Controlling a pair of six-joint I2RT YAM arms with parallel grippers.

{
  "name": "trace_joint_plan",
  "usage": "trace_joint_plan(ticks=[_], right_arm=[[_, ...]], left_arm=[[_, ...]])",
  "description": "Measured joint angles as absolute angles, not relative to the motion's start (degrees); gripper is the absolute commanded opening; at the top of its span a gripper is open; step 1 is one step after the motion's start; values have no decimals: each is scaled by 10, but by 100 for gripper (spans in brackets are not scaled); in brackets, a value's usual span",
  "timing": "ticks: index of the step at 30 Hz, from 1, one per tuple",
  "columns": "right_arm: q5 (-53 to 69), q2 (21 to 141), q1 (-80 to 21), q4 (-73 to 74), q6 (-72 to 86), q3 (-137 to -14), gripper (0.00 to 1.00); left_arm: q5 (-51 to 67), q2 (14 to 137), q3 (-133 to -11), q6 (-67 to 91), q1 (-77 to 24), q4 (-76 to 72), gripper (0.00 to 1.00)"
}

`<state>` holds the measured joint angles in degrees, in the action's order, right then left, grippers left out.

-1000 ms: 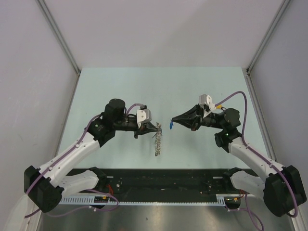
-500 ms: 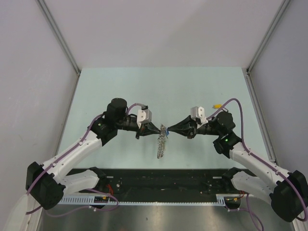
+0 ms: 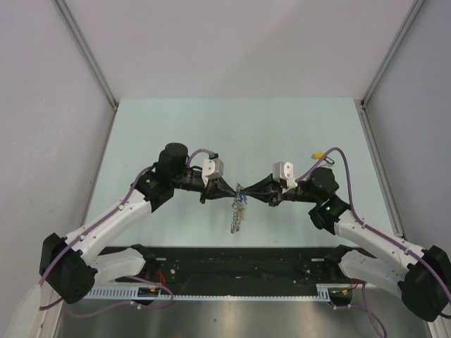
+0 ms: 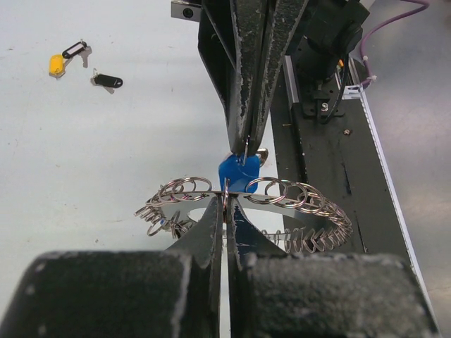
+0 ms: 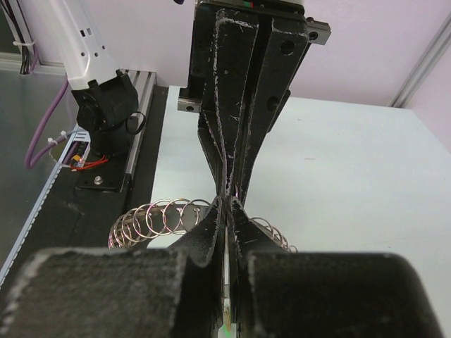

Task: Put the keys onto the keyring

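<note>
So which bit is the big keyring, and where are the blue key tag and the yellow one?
keyring (image 4: 303, 197), left wrist view, wire loops on its right side.
blue key tag (image 4: 236, 173), left wrist view, middle of the blue plastic.
yellow key tag (image 4: 56, 65), left wrist view, its yellow body.

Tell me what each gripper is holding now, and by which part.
Left gripper pinches the keyring at one edge of its band. Right gripper pinches the blue-tagged key at the tag's top end.
</note>
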<state>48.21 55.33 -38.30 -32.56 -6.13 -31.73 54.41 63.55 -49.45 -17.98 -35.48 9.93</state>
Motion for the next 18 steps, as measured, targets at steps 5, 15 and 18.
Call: trace_joint_plan(ticks=[5, 15, 18], right_arm=[[467, 553, -391, -320, -76, -317, 0], [447, 554, -392, -303, -96, -317, 0], [446, 555, -392, -303, -101, -317, 0]], left_arm=[[545, 638, -495, -179, -355, 99, 0], [545, 639, -495, -179, -355, 99, 0], [545, 639, -495, -178, -355, 99, 0]])
